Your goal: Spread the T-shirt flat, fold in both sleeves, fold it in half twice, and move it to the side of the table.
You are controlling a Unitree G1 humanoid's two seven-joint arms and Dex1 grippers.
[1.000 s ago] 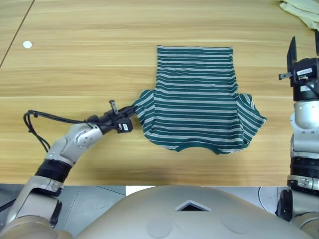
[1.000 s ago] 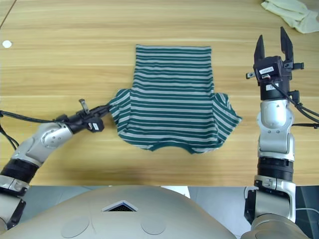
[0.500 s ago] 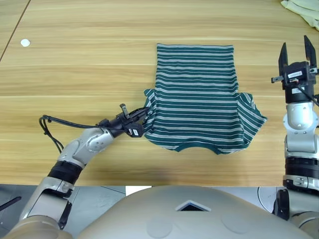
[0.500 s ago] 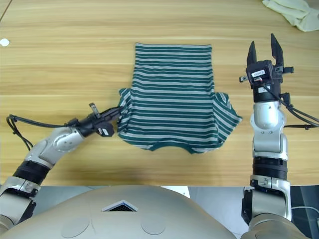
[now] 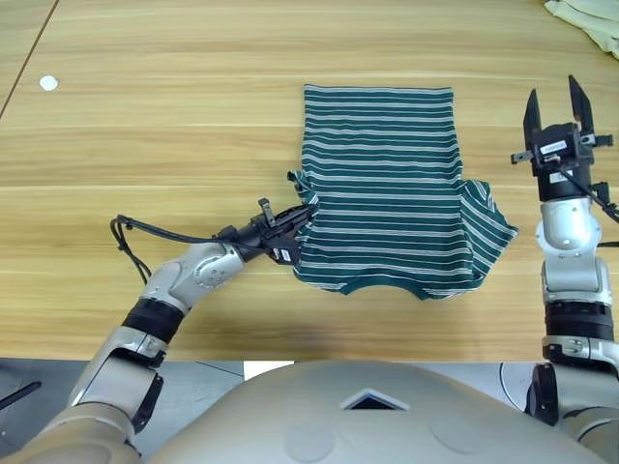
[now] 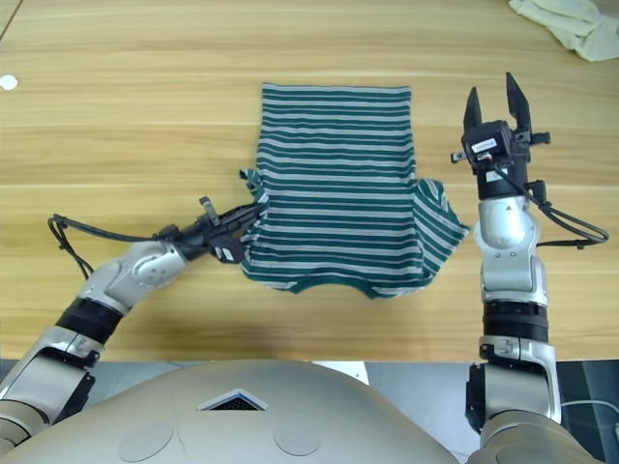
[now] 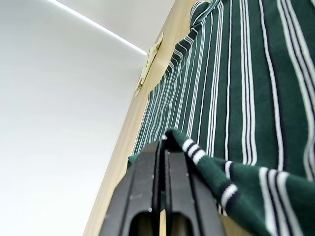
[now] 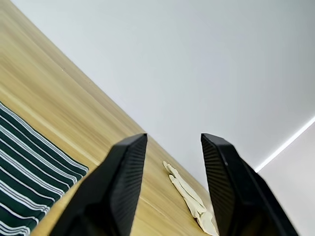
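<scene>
A green T-shirt with white stripes (image 5: 382, 184) lies spread in the middle of the wooden table (image 5: 174, 126), collar toward me. My left gripper (image 5: 303, 215) is shut on the left sleeve (image 7: 206, 162), which it holds drawn in over the shirt's left edge. The right sleeve (image 5: 488, 224) still lies spread outward. My right gripper (image 5: 556, 97) is open and points forward above the table, just right of the shirt, with nothing between its fingers (image 8: 123, 191).
A crumpled pale cloth (image 6: 566, 24) lies at the far right corner of the table. A small white round spot (image 5: 48, 83) marks the far left. A black cable (image 5: 135, 251) loops beside my left forearm. Bare wood stretches left of the shirt.
My left gripper has carried the left sleeve to the right, from outside the shirt onto its edge. My right arm has moved left, closer to the shirt, still open.
</scene>
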